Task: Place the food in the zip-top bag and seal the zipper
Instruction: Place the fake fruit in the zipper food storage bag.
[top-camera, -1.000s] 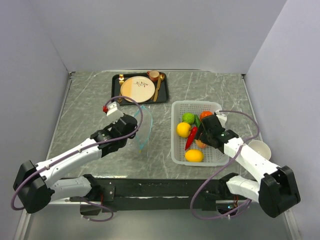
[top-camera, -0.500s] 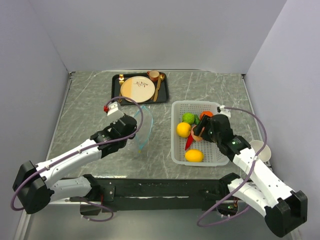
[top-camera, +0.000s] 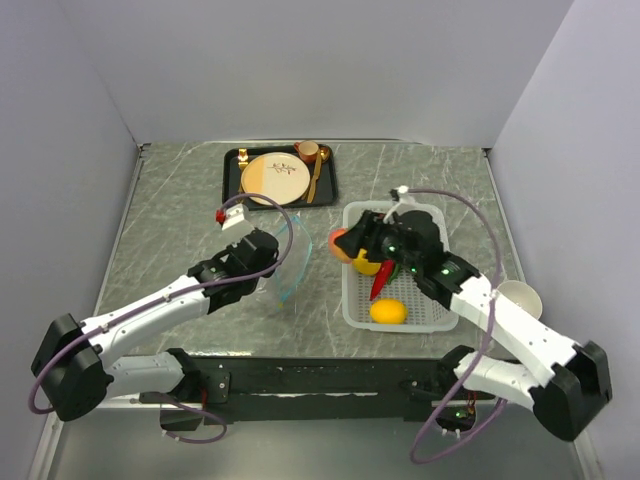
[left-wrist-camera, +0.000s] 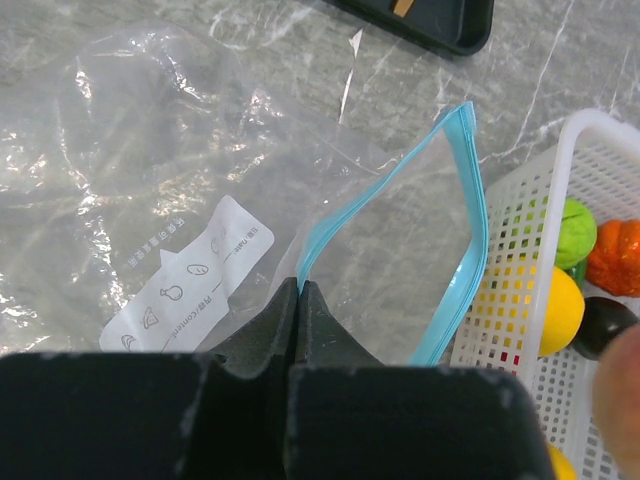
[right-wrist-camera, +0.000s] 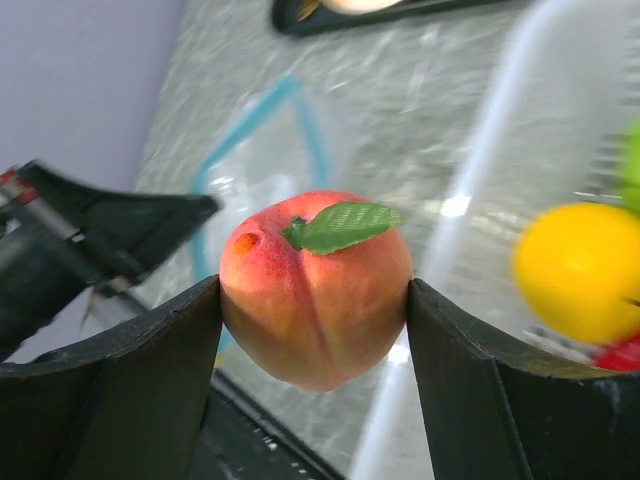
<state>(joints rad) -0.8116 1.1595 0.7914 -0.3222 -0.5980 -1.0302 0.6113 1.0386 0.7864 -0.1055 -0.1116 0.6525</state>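
Observation:
My left gripper (left-wrist-camera: 299, 290) (top-camera: 268, 250) is shut on the light blue zipper (left-wrist-camera: 470, 240) edge of the clear zip-top bag (left-wrist-camera: 150, 180), holding its mouth open towards the basket; the bag shows in the top view (top-camera: 285, 262) too. My right gripper (right-wrist-camera: 315, 300) (top-camera: 345, 244) is shut on the orange peach (right-wrist-camera: 315, 290) (top-camera: 340, 243), held in the air over the basket's left rim, right of the bag's mouth. The other food lies in the white mesh basket (top-camera: 352, 310): two yellow lemons (top-camera: 388, 311), a red chili (top-camera: 380, 281) and, in the left wrist view, a green lime (left-wrist-camera: 572, 228).
A black tray (top-camera: 232, 180) with a cream-and-tan plate (top-camera: 274, 177), a small cup and gold cutlery stands at the back. A white paper cup (top-camera: 518, 297) lies right of the basket. Walls close in on both sides.
My right gripper has lifted the peach out of the basket and carried it left, over the basket's rim towards the bag. My left gripper keeps holding the bag open.

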